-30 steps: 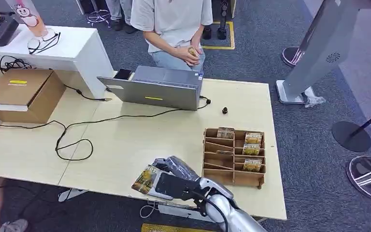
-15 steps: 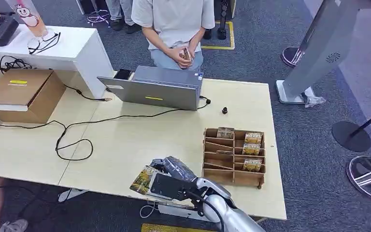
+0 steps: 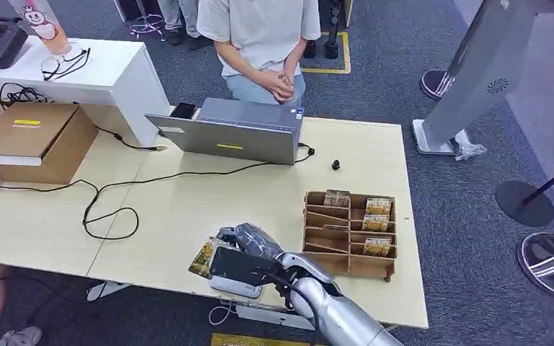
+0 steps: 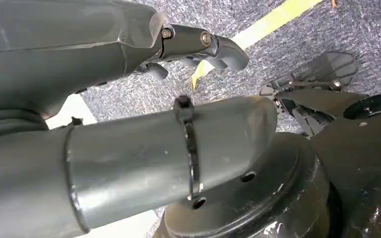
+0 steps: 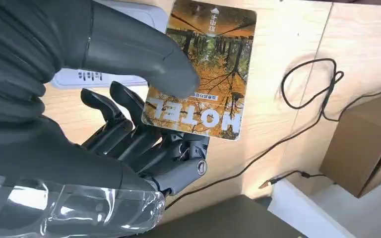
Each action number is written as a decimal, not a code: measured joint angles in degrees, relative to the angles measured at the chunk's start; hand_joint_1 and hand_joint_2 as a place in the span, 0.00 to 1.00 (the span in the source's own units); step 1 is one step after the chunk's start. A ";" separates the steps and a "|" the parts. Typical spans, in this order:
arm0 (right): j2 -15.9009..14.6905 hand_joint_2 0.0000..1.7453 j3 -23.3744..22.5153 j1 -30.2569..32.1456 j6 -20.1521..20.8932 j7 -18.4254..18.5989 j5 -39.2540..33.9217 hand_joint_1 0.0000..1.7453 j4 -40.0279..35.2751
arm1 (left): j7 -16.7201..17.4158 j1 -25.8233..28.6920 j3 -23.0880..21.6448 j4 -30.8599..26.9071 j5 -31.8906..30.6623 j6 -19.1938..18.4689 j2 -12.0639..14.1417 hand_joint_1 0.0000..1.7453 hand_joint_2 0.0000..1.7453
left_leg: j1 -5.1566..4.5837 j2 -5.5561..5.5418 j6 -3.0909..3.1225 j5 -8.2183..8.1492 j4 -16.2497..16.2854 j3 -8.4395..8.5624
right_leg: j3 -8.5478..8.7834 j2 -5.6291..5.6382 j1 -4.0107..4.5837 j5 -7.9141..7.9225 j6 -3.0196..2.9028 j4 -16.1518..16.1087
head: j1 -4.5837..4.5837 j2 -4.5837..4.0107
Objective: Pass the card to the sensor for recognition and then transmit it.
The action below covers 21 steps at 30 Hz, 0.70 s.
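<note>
- I see my right hand (image 3: 249, 249) pinching a flat, glossy rectangular card (image 5: 204, 67), printed with autumn trees, between thick grey thumb and dark fingers.
- The card sits low over the pale wooden worktop (image 3: 187, 209), above a white plastic sensor (image 5: 96, 77).
- A slotted wooden organiser (image 3: 350, 232) stands just beside.
- My left hand (image 4: 198, 44) hangs over grey carpet, fingers open, holding nothing.

We see our silver right arm (image 3: 346, 317), a black cable along it, and a dark grey hand (image 3: 249, 249) with a ribbed cover.
</note>
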 joint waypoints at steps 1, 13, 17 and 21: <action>0.09 1.00 0.00 -0.15 -0.02 0.00 0.00 1.00 0.26 | 0.00 -0.01 -0.02 0.09 0.00 0.00 0.02 0.00 0.00 | 0.00 0.00 0.00 0.00 0.00 0.00 | 0.00 0.00 0.00 0.00 0.00 0.00 | 0.02 0.00; 1.16 1.00 0.74 -1.19 -1.01 0.66 1.49 1.00 2.78 | 0.52 0.01 -0.68 0.22 1.38 0.15 0.15 0.00 0.00 | 0.01 0.00 0.00 0.00 0.00 0.00 | 0.00 0.00 0.00 0.00 0.00 0.00 | 0.02 0.00; 1.79 1.00 1.64 -1.64 -1.75 0.94 3.15 1.00 3.93 | 0.63 0.05 -0.85 0.22 1.99 -0.11 0.13 0.00 0.00 | 0.01 0.00 0.00 0.00 0.00 0.00 | 0.00 0.00 0.00 0.00 0.00 0.00 | 0.02 0.00; 2.25 1.00 2.69 -2.23 -2.78 1.07 4.33 1.00 5.09 | 1.07 0.09 -1.07 0.22 3.06 -0.59 0.04 0.00 0.00 | 0.01 0.00 0.00 0.00 0.00 -0.01 | 0.00 0.00 0.00 0.00 0.00 0.00 | 0.02 0.00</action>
